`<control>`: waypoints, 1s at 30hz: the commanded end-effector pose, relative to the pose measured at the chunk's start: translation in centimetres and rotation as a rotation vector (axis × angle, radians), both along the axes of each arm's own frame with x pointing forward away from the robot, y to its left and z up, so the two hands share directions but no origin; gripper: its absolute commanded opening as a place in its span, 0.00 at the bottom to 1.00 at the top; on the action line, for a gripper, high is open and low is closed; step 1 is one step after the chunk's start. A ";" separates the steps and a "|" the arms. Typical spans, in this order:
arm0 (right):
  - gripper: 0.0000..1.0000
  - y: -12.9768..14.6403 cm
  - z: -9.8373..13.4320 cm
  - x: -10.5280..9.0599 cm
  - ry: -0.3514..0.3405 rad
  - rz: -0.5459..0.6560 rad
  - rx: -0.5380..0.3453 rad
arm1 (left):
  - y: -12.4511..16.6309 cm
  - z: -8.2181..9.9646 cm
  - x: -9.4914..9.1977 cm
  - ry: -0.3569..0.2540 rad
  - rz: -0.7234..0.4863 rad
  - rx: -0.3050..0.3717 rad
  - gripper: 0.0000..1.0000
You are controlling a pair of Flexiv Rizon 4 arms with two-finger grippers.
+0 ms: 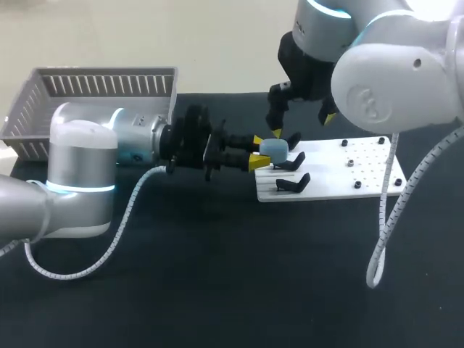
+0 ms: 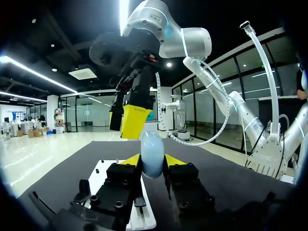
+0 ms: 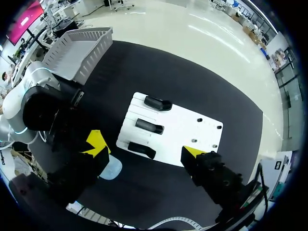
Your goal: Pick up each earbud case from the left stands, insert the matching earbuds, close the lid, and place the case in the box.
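The earbud case (image 1: 274,149) is smooth plastic, table (image 1: 217,275) matt black, board (image 1: 326,174) smooth white

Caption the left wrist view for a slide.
Left gripper shut on a pale blue earbud case, right gripper open just above it.

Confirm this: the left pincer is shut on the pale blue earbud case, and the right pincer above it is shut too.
Wrong on the right pincer: it is open, fingers wide apart and holding nothing, as the right wrist view shows. The left pincer is indeed shut on the pale blue earbud case.
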State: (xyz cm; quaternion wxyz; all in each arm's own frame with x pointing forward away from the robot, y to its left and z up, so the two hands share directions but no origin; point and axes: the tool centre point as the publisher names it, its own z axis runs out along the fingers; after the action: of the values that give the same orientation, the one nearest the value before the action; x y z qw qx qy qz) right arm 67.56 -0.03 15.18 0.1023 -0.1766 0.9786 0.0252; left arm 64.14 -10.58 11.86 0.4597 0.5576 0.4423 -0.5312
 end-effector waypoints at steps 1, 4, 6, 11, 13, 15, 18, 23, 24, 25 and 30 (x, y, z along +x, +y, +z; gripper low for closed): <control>1.00 -0.5 1.4 -0.5 -0.122 -0.022 0.022 | 0.0 -0.1 -0.1 -0.002 0.004 -0.001 0.00; 1.00 -1.2 3.6 -1.3 -0.202 -0.001 0.065 | 0.0 -0.1 -0.1 -0.002 0.004 -0.001 0.00; 1.00 -1.4 5.0 -1.9 -0.215 0.038 0.071 | 0.0 -0.1 -0.1 -0.002 0.004 -0.001 0.00; 1.00 -1.3 8.1 -4.5 -0.246 0.207 0.091 | 1.2 0.5 -0.3 0.020 0.036 0.025 0.00; 1.00 -1.6 8.6 -5.5 -0.253 0.234 0.108 | 2.3 1.2 -0.4 0.035 0.073 0.032 0.00; 1.00 -2.0 8.8 -6.4 -0.259 0.246 0.116 | 3.5 1.9 -0.5 0.052 0.131 0.055 0.00; 1.00 -2.7 9.2 -7.3 -0.280 0.239 0.143 | 5.4 3.0 -0.6 0.066 0.221 0.052 0.00; 1.00 -3.0 9.4 -7.6 -0.293 0.229 0.153 | 9.0 5.2 -0.5 0.024 0.363 0.043 0.00; 1.00 -3.0 9.4 -7.6 -0.293 0.229 0.153 | 9.8 5.5 -0.2 0.011 0.392 0.053 0.00; 1.00 -3.0 9.4 -7.6 -0.293 0.229 0.153 | 10.7 5.7 0.1 0.003 0.418 0.061 0.00; 1.00 -3.0 9.4 -7.6 -0.293 0.229 0.153 | 16.3 5.8 2.8 -0.034 0.593 0.069 0.00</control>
State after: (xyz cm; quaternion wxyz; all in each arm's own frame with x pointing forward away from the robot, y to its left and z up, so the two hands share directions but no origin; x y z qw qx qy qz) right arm 60.25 -2.87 24.87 0.2271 -0.2839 0.9282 0.0793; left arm 68.29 1.80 16.86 0.5169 0.4986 0.5488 -0.4278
